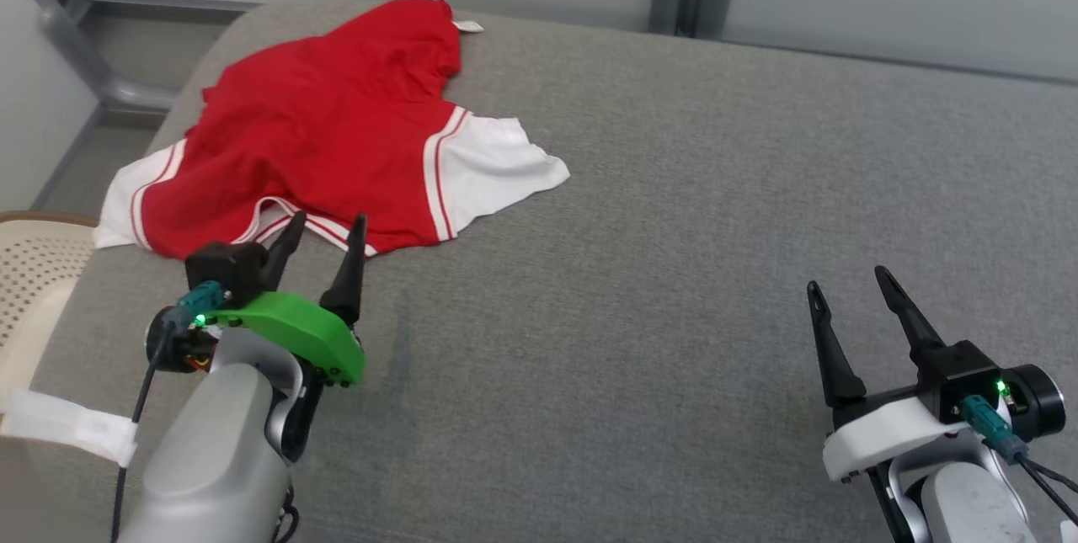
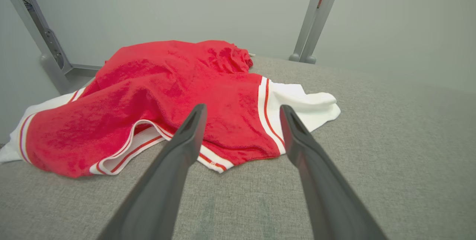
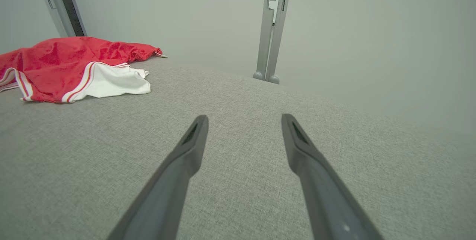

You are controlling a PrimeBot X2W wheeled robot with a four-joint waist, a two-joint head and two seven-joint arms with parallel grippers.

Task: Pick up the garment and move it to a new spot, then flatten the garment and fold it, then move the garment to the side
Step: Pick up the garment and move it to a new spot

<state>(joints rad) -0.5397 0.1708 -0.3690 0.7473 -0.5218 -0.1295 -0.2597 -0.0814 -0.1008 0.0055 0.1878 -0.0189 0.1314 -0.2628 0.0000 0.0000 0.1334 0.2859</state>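
The red garment [image 1: 337, 130], white at the sleeves, lies crumpled at the far left of the grey upholstered surface [image 1: 674, 231]. The left fingers [image 1: 348, 274] stand spread wide and empty, their tips just beside the garment's near edge. The right fingers [image 1: 829, 349], equally wide apart and holding nothing, hover over bare fabric at the near right, well apart from the garment.
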